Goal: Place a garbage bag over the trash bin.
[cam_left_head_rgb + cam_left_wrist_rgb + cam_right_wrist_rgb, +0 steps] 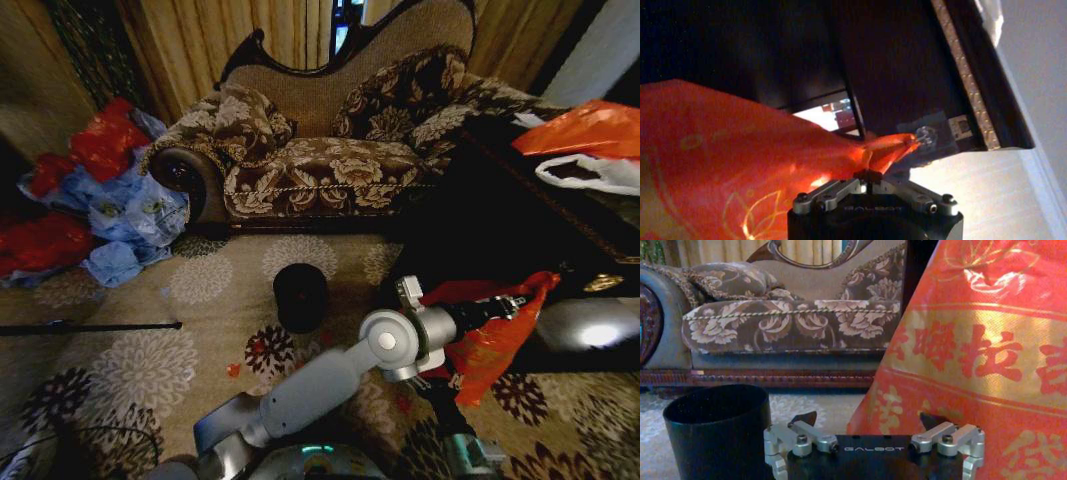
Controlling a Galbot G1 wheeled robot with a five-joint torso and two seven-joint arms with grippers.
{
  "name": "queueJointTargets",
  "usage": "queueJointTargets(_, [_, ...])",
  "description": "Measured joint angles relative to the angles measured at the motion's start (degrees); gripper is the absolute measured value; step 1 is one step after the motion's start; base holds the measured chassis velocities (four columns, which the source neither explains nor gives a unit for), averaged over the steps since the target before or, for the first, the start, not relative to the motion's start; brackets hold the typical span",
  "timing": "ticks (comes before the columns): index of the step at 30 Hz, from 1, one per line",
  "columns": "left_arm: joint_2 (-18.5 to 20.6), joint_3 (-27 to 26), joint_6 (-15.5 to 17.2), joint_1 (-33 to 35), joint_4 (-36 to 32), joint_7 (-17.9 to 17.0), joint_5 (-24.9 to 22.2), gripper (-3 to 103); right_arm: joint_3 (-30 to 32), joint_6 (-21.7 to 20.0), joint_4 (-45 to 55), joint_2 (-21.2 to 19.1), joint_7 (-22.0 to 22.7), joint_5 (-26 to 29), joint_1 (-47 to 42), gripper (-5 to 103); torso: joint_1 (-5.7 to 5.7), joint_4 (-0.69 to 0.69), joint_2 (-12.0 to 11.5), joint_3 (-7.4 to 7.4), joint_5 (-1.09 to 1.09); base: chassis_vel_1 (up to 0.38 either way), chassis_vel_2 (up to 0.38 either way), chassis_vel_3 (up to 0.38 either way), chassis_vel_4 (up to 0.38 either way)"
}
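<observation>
Flanking trash bin point(300, 295): sofa point(320, 150), dark cabinet point(520, 210)

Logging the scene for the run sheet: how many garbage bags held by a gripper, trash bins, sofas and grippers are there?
Thin glossy red-orange plastic garbage bag, pinched by the left gripper: 1
Small black cylindrical trash bin on the carpet: 1
Floral patterned sofa: 1
Grippers, counting the open right gripper near the bin: 2
Total: 5

Red-orange garbage bag point(987, 350) with gold print, plain black trash bin point(300, 295), brown floral sofa point(330, 170)
</observation>
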Motion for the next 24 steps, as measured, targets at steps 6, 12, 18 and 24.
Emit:
queueJointTargets(6, [1.37, -0.43, 0.49, 0.49, -1.13, -3.24, -1.49, 0, 0.1, 0.05, 0.04, 0.07, 0.06, 0.05, -0.07, 100, 0.0, 0.0, 0.01, 0.0, 0.0, 0.0, 0.0, 0.0, 0.0])
queueJointTargets(12, [3.29, -1.6, 0.66, 1.46, -2.77, -4.26, -1.93, 0, 0.25, 0.13, 0.03, 0.0, 0.06, 0.06, -0.28, 100, 0.0, 0.0, 0.01, 0.0, -0.01, 0.0, 0.0, 0.0, 0.0])
queueJointTargets(18, [6.95, -3.41, 0.88, 2.33, -4.99, -5.09, -2.53, 0, 0.45, 0.12, 0.06, -0.19, 0.06, 0.19, -0.33, 100, 0.0, 0.0, 0.01, 0.0, -0.01, 0.0, 0.0, 0.0, 0.0])
queueJointTargets(24, [9.65, -5.0, 1.06, 3.44, -6.54, -5.1, -2.81, 0, 0.54, 0.07, 0.22, -0.23, 0.08, 0.33, -0.42, 100, 0.0, 0.0, 0.01, 0.0, -0.01, 0.0, 0.0, 0.0, 0.0])
